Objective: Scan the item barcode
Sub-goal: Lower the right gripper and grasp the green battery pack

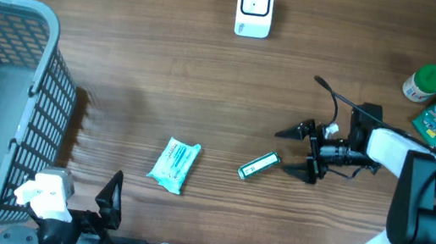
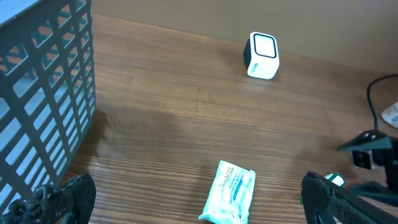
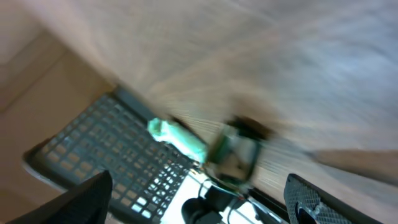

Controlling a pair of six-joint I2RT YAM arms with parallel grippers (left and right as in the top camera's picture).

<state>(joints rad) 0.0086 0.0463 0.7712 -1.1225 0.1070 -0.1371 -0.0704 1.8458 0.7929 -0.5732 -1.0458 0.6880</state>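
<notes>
- My right pincer [image 1: 290,153] is released and empty. Its jaws are spread just beside the small green box [image 1: 259,165], which lies flat on the counter [image 1: 165,72] to the right of the wipes packet [image 1: 173,164].
- The box lies askew to my jaws, so closing could spin it toward the packet instead of gripping it.
- I cannot see the barcode. A grip that covers it would defeat the scanner [image 1: 254,7], well beyond the packet.
- My left pincer [image 2: 196,194] is released, near-left of the packet.

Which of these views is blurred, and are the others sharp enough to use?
Right wrist view: heavy motion blur, with the small green item and the basket smeared. Overhead view: sharp and evenly lit, scanner crisp. Left wrist view: sharp, wipes pack clearly outlined.
</notes>
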